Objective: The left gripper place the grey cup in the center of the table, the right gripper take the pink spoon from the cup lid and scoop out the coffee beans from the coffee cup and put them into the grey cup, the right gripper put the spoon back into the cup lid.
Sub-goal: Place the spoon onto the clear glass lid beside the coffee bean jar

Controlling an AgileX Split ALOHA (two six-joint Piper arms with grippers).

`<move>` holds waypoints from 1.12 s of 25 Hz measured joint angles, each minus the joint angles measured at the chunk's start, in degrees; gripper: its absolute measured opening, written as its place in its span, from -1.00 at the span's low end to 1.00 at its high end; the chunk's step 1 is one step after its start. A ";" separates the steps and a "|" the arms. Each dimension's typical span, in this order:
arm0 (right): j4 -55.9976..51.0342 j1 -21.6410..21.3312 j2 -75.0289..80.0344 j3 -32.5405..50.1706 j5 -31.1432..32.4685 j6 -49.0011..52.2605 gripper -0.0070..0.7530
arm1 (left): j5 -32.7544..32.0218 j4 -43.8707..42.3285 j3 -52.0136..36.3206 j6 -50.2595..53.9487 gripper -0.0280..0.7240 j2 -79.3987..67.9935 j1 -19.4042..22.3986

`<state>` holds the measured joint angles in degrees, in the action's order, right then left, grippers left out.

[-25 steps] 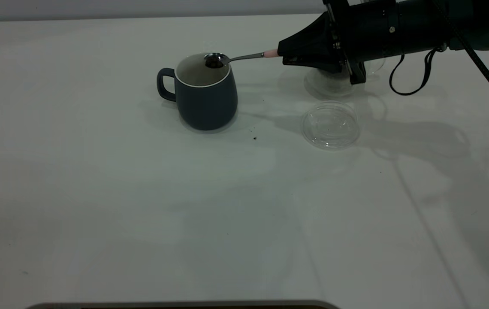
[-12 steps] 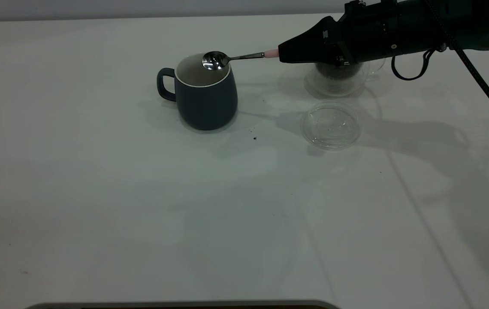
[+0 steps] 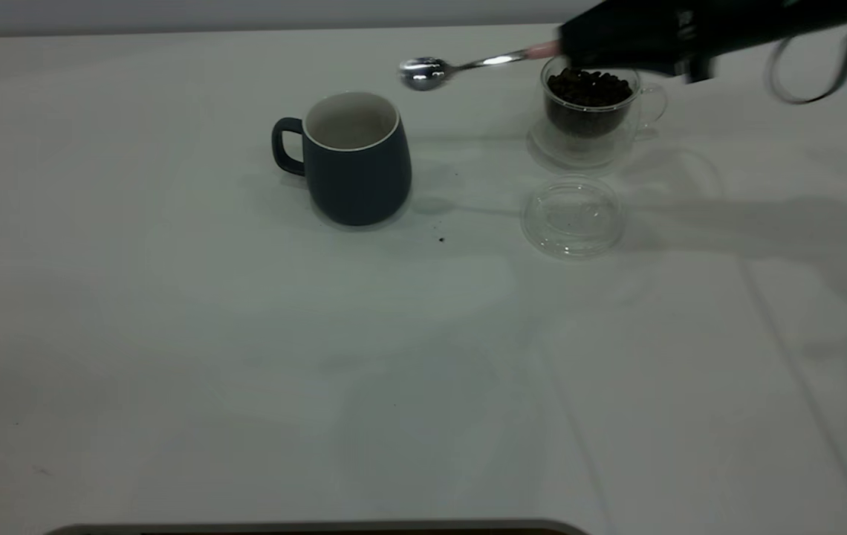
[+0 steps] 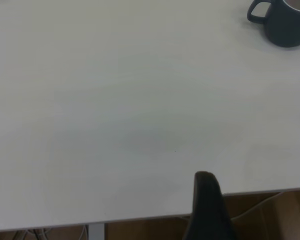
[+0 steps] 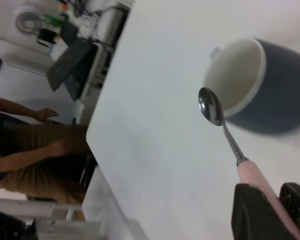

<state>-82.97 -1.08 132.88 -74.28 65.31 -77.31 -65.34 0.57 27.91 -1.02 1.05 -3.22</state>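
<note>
The right gripper (image 3: 568, 46) clamps the pale handle of the pink spoon (image 3: 461, 67); the empty bowl projects beyond the fingertips, held level above the table (image 3: 245, 334), between the grey cup (image 3: 355, 160) and the coffee cup (image 3: 591, 111). The coffee beans (image 3: 588, 88) lie directly below the fingers. The cup lid (image 3: 572, 215) sits nearer the camera, spoonless. The left gripper (image 4: 207, 210) idles at the table edge, fingers open. A person (image 5: 25, 150) sits beyond the table.

Right hand (image 3: 568, 46) raised, fingers clamped, left hand (image 4: 206, 200) parked
</note>
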 joint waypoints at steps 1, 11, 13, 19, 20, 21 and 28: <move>2.45 -1.25 -1.33 0.44 0.00 2.99 -0.71 | 0.00 0.00 0.00 0.00 0.58 0.00 0.00; 5.36 -12.11 -7.79 13.45 -1.83 13.96 -0.71 | 0.00 0.00 0.00 0.00 0.58 0.00 0.00; 4.10 -13.56 -6.99 15.86 -2.40 12.95 -0.71 | 0.00 0.00 0.00 0.00 0.58 0.00 0.00; -2.02 -15.10 -0.22 17.23 -3.20 7.70 -0.71 | 0.00 0.00 0.00 0.00 0.58 0.00 0.00; -3.25 -15.10 1.37 16.88 -3.25 6.69 -0.71 | 0.00 0.00 0.00 0.00 0.58 0.00 0.00; -4.34 -15.10 2.61 16.52 -3.32 5.95 -0.71 | 0.00 0.00 0.00 0.00 0.58 0.00 0.00; -9.54 -15.10 9.17 15.22 -6.10 1.19 -0.71 | 0.00 0.00 0.00 0.00 0.58 0.00 0.00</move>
<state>-92.51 -16.18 142.05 -59.06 59.21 -76.13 -65.34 0.57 27.91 -1.02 1.05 -3.22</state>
